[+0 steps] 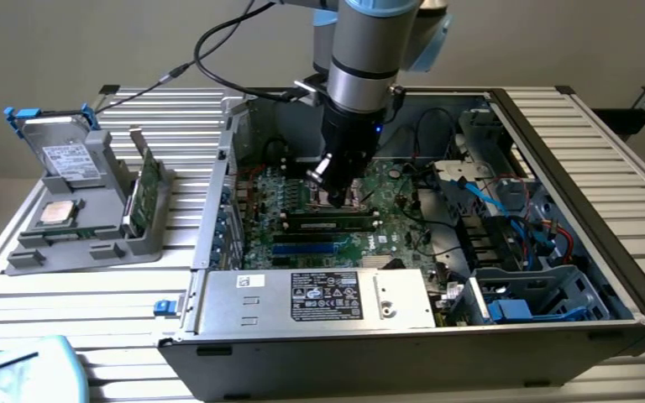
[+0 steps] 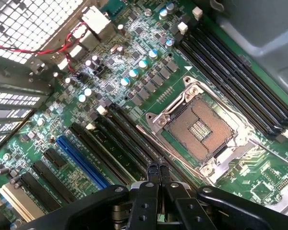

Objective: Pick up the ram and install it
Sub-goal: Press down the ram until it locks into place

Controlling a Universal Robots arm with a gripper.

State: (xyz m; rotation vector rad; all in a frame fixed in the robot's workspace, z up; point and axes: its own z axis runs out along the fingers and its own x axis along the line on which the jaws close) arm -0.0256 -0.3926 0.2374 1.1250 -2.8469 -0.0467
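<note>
The gripper [image 1: 332, 180] hangs inside the open case [image 1: 591, 210], jaws pressed together and empty, just above the ram [image 1: 325, 223]. The ram lies seated in a slot directly beneath the jaws, its long axis running across the motherboard [image 2: 134, 72] beside the socket [image 2: 198, 129].

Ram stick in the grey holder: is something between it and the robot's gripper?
Yes. The gripper is down inside the computer case, and the case's side wall stands between it and the ram stick, upright in its holder outside.
</note>
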